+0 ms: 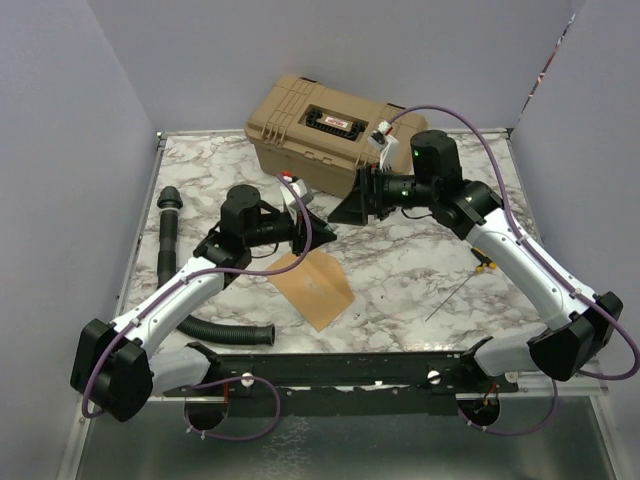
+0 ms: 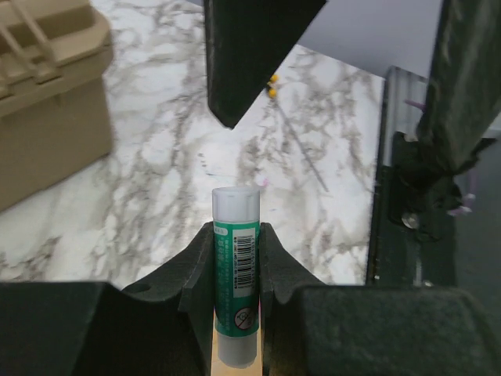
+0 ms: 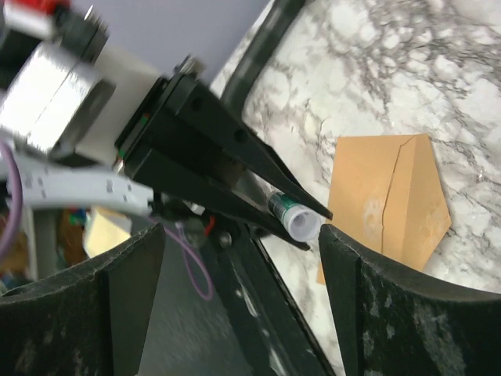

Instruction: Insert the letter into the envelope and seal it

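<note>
Left fingers (image 2: 235,232) are clenched around a glue stick (image 2: 236,274), gripping its green-labelled barrel so the pale capped end pokes out ahead of them. From where I sit the cap looks to be on, though I can't be sure. My right fingers (image 3: 239,235) are spread wide and grasp nothing. They sit a little higher than the glue stick's tip, one on either side of it in the right wrist view, close but not touching. Both arms are raised above the desk (image 1: 430,270), meeting nose to nose near its middle.

Below them, just in front of the left fingers, the envelope (image 1: 318,288) lies flat on the marble. In the right wrist view its pointed flap seems to be folded out rather than pressed down, so I read it as unsealed. I see no separate paler sheet in any view. My judgement is that the letter is already inside the envelope, but the pictures don't let me confirm that.

If so, the first half of the job is done and the sealing is what remains. That means getting the glue stick uncapped, running it along the flap, and folding and pressing the flap shut. None of it shows as done yet.

Further out, a tan case (image 1: 310,125) stands at the back of the desk.
</note>
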Available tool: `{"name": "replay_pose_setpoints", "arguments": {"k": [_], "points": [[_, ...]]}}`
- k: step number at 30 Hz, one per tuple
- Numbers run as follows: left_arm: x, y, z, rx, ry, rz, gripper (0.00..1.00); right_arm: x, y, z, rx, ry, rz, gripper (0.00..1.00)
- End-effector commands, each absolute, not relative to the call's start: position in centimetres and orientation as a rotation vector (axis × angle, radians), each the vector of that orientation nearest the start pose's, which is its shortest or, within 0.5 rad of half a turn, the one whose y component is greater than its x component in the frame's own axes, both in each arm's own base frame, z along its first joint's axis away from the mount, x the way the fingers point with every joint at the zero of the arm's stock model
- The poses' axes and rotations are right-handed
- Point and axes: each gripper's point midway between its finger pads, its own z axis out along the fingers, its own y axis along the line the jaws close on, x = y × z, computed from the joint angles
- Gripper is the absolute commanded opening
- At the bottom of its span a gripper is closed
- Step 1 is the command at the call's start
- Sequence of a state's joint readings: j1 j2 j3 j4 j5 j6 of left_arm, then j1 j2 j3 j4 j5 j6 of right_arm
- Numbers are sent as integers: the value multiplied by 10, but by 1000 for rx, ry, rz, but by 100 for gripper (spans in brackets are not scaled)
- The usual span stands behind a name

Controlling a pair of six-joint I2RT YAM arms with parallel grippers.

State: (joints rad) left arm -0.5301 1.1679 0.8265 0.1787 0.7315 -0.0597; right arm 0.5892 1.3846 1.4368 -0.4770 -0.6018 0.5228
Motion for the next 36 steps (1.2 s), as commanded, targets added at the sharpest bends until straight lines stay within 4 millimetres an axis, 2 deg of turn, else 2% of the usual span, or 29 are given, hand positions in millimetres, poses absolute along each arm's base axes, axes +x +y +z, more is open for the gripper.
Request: {"name": "replay_pose_setpoints", "arguments": {"k": [1, 4, 9, 13, 19, 26, 30, 33, 36], "points": [[205, -296, 270, 1075, 1505, -1364, 0, 213, 307, 317, -1014, 1907, 1308, 82], [195, -296, 272, 1090, 1511, -1428, 0, 206, 302, 317, -1099, 1875, 1293, 80], [188, -294, 284, 1102, 1477, -1438, 0, 190, 302, 320, -1160, 1867, 1380, 69], [180, -294, 291, 1155, 1428, -1465, 0, 184, 301, 310, -1226, 1845, 1407, 73], [174, -291, 288, 1180, 1409, -1469, 0, 191, 304, 301, -1227, 1857, 1397, 72], [172, -291, 295, 1210, 1367, -1467, 0, 197, 316, 303, -1205, 1848, 1468, 60], [175, -292, 295, 1210, 1361, -1451, 0, 196, 316, 299, -1174, 1890, 1492, 42], [177, -292, 298, 1206, 1349, -1428, 0, 194, 316, 298, -1154, 1906, 1502, 24], [184, -292, 302, 1177, 1351, -1386, 0, 195, 317, 301, -1116, 1920, 1516, 11]]}}
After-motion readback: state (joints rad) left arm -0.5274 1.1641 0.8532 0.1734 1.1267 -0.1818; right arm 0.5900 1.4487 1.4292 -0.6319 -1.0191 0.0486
